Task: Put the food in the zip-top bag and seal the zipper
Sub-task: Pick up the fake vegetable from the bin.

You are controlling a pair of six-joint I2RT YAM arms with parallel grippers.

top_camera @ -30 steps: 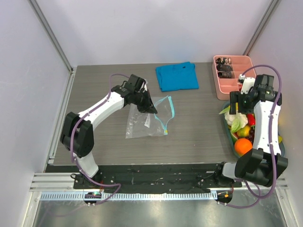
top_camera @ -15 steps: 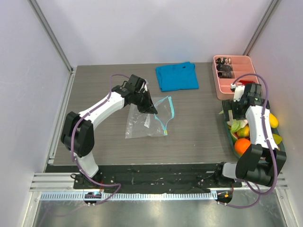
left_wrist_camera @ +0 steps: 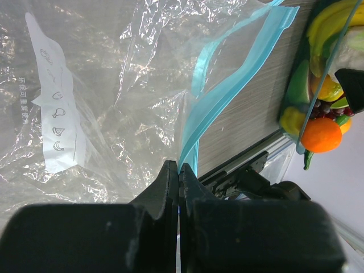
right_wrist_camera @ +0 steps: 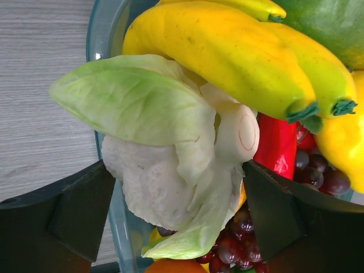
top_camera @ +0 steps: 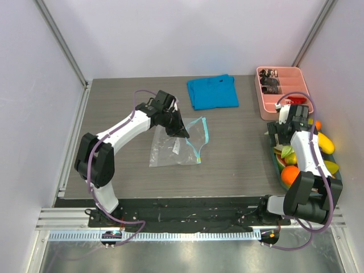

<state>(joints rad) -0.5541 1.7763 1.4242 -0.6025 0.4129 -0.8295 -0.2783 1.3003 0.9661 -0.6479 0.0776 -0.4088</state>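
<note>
The clear zip-top bag lies on the table with its mouth held up and its white label showing. Its light-blue zipper curves along the right edge, and its mouth gapes open. My left gripper is shut on the zipper strip at the middle of the bag's mouth. The food sits in a teal bowl: a white cauliflower with green leaves, yellow bananas, a red piece, grapes and an orange. My right gripper is open, with one finger on each side of the cauliflower.
A blue folded cloth lies at the back middle. A pink compartment tray with small dark bits stands at the back right, just behind the bowl. Grey walls close in the left and right sides.
My right gripper has swung left and down over the bowl and now straddles the cauliflower. The left gripper and the bag have barely moved.
</note>
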